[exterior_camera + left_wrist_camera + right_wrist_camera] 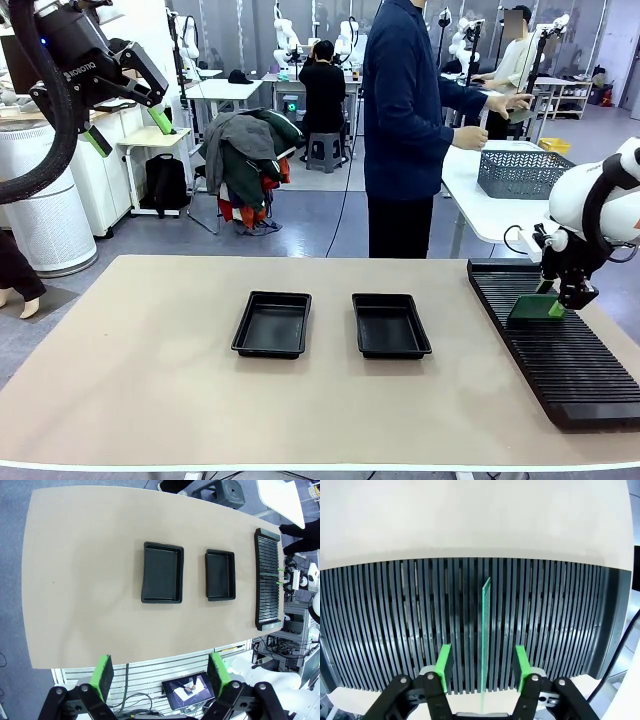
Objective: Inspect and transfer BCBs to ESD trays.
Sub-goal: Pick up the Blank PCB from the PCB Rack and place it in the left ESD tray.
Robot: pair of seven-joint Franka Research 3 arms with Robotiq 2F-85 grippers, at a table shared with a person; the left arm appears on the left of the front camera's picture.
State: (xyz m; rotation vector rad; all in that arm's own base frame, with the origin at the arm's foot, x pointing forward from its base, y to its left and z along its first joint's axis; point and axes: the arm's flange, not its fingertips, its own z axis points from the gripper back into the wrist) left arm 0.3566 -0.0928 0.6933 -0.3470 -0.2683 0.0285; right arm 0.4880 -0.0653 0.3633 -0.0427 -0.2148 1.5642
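Observation:
Two empty black ESD trays (272,323) (390,324) lie side by side at the table's middle; the left wrist view has them from above (162,572) (220,575). One green BCB (485,625) stands on edge in a slot of the black rack (395,620). My right gripper (482,667) straddles it, with a gap between each green pad and the board. In the front view that gripper (565,300) is low over the BCB (530,308) near the rack's middle. My left gripper (131,130) hangs open high at the upper left, its fingers (104,672) holding nothing.
The long black slotted rack (560,350) runs along the table's right side. A person in dark blue stands beyond the far edge, by a white table with a grey mesh basket (522,172). Bare tabletop (130,360) lies left of the trays.

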